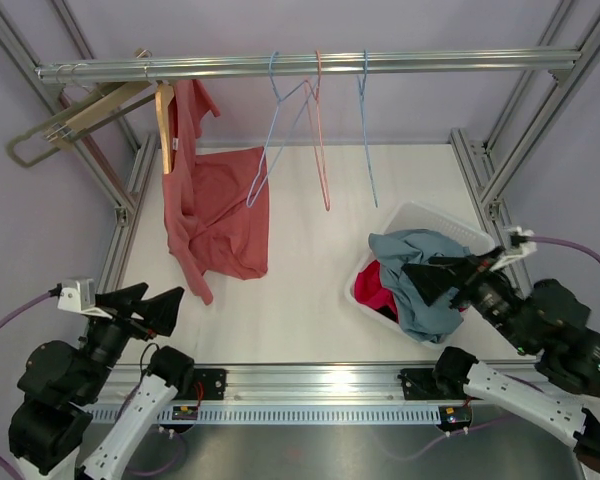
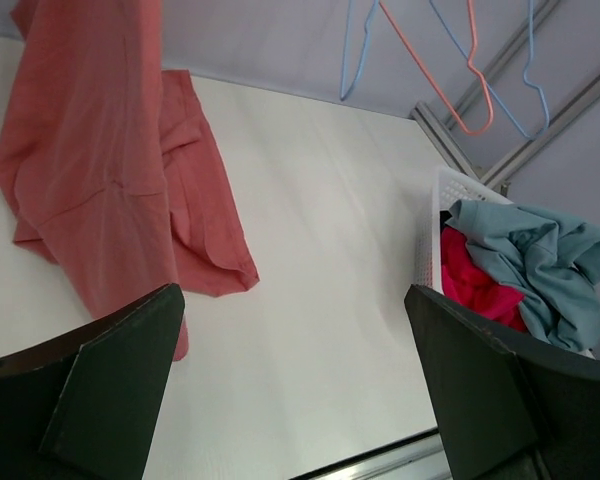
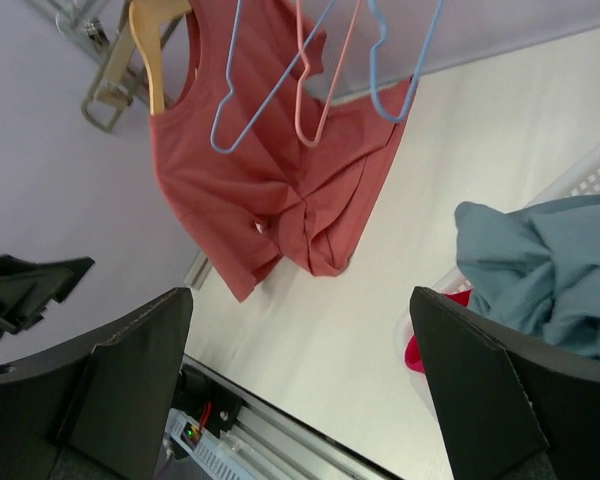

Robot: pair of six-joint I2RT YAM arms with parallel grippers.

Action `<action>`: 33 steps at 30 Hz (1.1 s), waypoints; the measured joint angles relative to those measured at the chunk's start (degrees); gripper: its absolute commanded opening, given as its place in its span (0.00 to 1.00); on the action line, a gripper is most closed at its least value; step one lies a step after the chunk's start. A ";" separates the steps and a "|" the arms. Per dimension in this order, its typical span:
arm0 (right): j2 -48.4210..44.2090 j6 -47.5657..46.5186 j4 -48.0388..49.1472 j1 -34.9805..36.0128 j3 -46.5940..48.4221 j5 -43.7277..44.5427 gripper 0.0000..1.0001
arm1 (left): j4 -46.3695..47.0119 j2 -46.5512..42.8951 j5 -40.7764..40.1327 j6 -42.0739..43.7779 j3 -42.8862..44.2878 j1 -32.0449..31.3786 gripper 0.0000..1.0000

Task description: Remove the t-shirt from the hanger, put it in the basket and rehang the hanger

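A salmon-red t-shirt (image 1: 216, 215) hangs by one shoulder from a wooden hanger (image 1: 164, 125) on the metal rail (image 1: 300, 66) at the back left; its lower part drapes onto the white table. It also shows in the left wrist view (image 2: 100, 170) and the right wrist view (image 3: 270, 180). My left gripper (image 1: 145, 308) is open and empty at the near left, below the shirt's hem. My right gripper (image 1: 450, 275) is open and empty at the near right, over the basket.
A white basket (image 1: 428, 222) at the right holds a teal garment (image 1: 420, 275) and a red one (image 1: 375, 287). Three empty wire hangers (image 1: 315, 130) hang mid-rail. More wooden hangers (image 1: 75, 120) sit at the rail's left end. Aluminium frame posts (image 1: 480, 170) flank the table.
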 measured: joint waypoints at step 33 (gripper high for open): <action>15.56 -4.42 14.84 0.02 -5.99 -18.38 1.00 | 12.33 77.64 -2.78 8.92 47.15 22.69 0.75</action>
